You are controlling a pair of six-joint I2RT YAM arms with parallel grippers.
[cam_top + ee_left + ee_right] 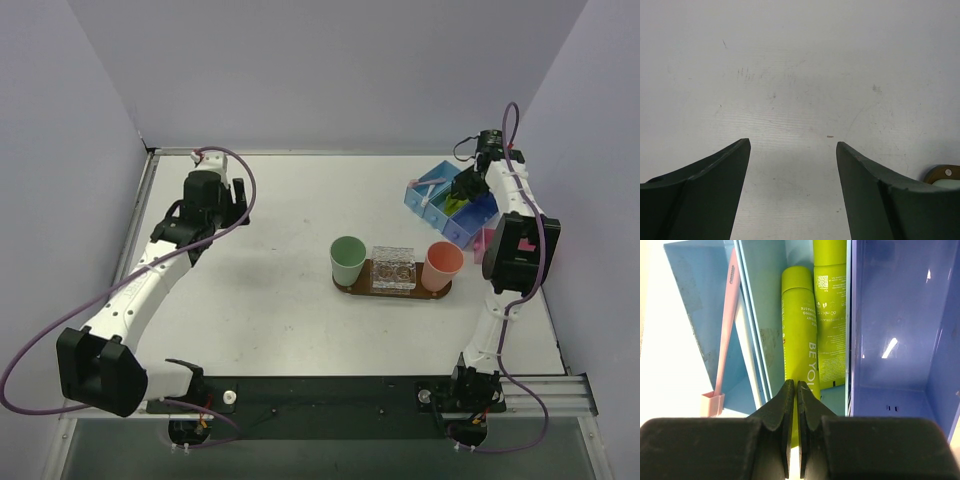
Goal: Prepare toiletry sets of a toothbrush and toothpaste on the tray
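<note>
Two lime-green toothpaste tubes (799, 315) lie side by side in the middle compartment of the blue bin (890, 405). My right gripper (797, 383) is over that bin (465, 188). Its fingers are closed to a thin slit above the near end of the left tube. A pale pink toothbrush (727, 325) leans in the compartment to the left. The dark wooden tray (360, 288) lies mid-table, with no tube or brush on it. My left gripper (792, 142) is open and empty over bare table at the far left (238, 195).
The tray carries a mint-green cup (347, 258), a clear box (394, 268) and a salmon cup (441, 265). The blue bin (440, 178) stands at the far right beside a pink box (487, 241), close to the right wall.
</note>
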